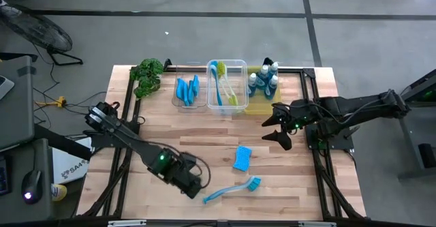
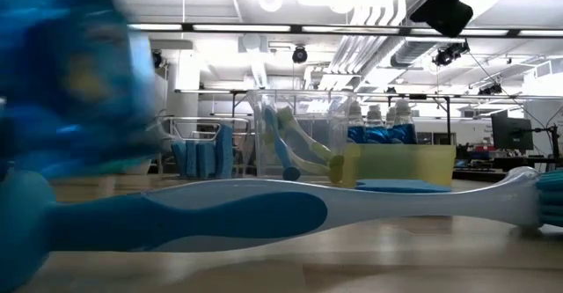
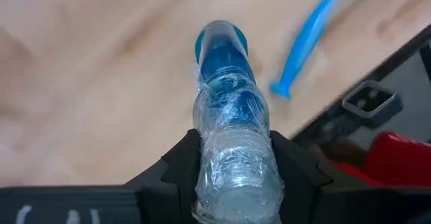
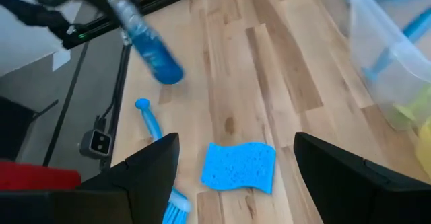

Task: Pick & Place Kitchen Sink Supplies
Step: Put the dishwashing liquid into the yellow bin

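My left gripper (image 1: 193, 184) is near the table's near edge, shut on a small blue-liquid bottle (image 3: 225, 83) wrapped in clear film, which also shows in the right wrist view (image 4: 151, 52). A blue dish brush (image 1: 231, 189) lies flat on the table just right of it. It fills the foreground of the low view (image 2: 264, 214). A blue sponge (image 1: 242, 157) lies flat on the wood farther in. My right gripper (image 1: 274, 127) is open and hovers right of centre, with the sponge (image 4: 239, 165) ahead of its fingers. My left gripper pinches the bottle between its two fingers at the pale cap end (image 3: 236, 167). The blue body sticks out forward past the fingertips (image 3: 192, 153), along the fingers. The bottle is tilted, its base (image 4: 168, 72) pointing down toward the table, and it looks lifted clear.
Along the far edge stand a clear bin of blue sponges (image 1: 186, 91), a clear bin of brushes (image 1: 227, 87) and a yellow bin of bottles (image 1: 262, 84). A leafy plant (image 1: 146, 73) lies left of them. Bare wood lies between the bins and the loose items.
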Motion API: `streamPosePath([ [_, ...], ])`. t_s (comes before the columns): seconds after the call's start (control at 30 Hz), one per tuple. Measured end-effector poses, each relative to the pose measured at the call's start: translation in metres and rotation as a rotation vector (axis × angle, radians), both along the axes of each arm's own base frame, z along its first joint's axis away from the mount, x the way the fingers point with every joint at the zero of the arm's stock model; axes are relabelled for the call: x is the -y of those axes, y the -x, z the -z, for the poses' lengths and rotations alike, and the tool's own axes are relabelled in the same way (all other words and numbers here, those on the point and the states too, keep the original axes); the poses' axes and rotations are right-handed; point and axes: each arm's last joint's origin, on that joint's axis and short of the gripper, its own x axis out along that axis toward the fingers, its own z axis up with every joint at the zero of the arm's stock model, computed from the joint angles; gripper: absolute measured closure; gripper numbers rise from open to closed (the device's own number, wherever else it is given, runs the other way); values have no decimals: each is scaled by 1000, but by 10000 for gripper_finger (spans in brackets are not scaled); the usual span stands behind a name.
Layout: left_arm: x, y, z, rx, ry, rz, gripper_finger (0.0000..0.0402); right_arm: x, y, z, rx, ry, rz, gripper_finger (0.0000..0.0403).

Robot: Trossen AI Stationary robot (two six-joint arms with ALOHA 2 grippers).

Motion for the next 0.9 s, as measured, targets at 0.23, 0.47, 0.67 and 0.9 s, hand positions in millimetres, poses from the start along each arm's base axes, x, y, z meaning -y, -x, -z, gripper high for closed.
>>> streamPosePath([
  [0.23, -34, -19, -34, 167, -223, 200, 269, -16, -12, 2, 116, 56, -121, 116],
  [0.47, -68, -41, -42, 258, -369, 456, 269, -24, -31, 15, 178, 143, -158, 116],
  [0.67, -89, -55, -45, 325, -455, 598, 269, -27, -45, 25, 174, 195, -167, 116],
  [0.9, -104, -63, -47, 350, -534, 657, 269, -20, -62, 29, 202, 219, -129, 116],
])
